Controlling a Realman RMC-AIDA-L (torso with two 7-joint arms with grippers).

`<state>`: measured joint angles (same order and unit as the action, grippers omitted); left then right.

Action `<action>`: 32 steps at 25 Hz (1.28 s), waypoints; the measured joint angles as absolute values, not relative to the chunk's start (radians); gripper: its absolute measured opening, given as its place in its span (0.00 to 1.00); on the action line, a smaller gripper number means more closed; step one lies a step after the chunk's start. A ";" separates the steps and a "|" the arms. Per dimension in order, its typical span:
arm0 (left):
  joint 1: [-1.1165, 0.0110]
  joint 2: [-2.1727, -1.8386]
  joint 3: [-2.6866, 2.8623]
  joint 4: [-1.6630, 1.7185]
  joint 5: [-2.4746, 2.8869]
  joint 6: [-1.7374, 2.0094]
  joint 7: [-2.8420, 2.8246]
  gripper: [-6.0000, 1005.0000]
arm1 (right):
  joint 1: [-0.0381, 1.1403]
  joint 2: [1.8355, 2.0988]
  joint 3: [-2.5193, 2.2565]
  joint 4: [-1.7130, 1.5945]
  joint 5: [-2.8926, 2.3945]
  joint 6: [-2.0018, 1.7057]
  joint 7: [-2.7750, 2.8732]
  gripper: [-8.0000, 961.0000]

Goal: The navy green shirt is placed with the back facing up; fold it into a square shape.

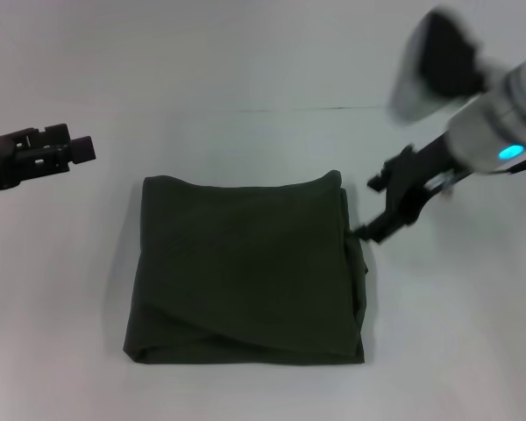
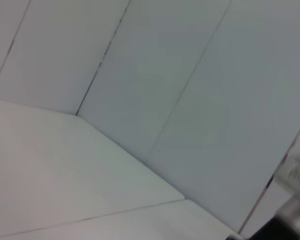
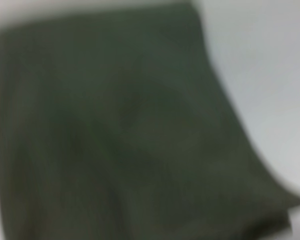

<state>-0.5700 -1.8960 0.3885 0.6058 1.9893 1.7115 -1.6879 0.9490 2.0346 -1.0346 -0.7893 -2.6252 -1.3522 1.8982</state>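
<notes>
Shirt folded into a rough square on the white table

The navy green shirt [image 1: 245,267] lay mid-table [image 1: 61,289]. The right gripper [image 1: 365,233] hovered by its right edge; it was open, pinching no cloth. The left gripper [image 1: 81,151] hovered far left; whether it was open or closed, I cannot tell.

Right hand [image 1: 361,233] hovers by the shirt's [image 1: 245,272] edge (gripper open); left arm [image 1: 9,158] cropped

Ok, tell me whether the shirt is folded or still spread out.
Folded. The shirt lies as a compact, roughly square stack on the table, layered edges along its right side, no sleeves showing. The right gripper is at that edge.
</notes>
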 joint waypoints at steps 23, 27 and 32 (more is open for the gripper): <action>-0.538 -1.959 0.465 0.459 1.993 1.795 -1.127 0.90 | 0.713 2.012 -0.718 -0.529 -1.954 -1.590 1.225 0.95; -0.541 -1.957 0.512 0.459 1.993 1.793 -1.140 0.90 | 0.713 2.025 -0.718 -0.518 -1.951 -1.589 1.197 0.95; -0.547 -1.949 0.537 0.462 1.995 1.786 -1.167 0.90 | 0.712 2.029 -0.720 -0.516 -1.950 -1.592 1.189 0.95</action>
